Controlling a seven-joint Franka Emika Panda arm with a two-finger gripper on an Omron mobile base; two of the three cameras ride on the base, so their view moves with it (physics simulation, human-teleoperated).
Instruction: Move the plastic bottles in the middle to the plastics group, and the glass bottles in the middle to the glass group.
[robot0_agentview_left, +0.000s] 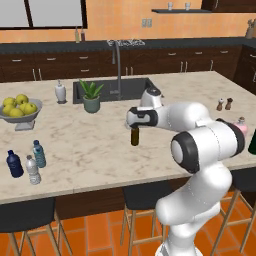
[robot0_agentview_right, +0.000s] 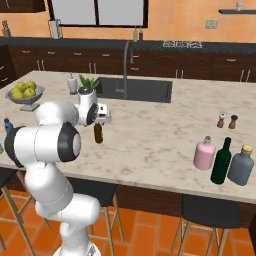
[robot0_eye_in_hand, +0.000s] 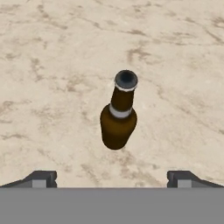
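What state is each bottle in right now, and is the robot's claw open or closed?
brown bottle: upright, alone mid-counter, not held.
gripper: open, above the brown bottle.
pink bottle: upright beside the green bottle.
green bottle: upright.
teal bottle: upright beside the navy bottle and clear bottle.
navy bottle: upright.
clear bottle: upright.

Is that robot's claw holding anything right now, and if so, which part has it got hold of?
Nothing. The gripper is open above the upright brown bottle on the counter, its fingertips wide apart and clear of the glass.
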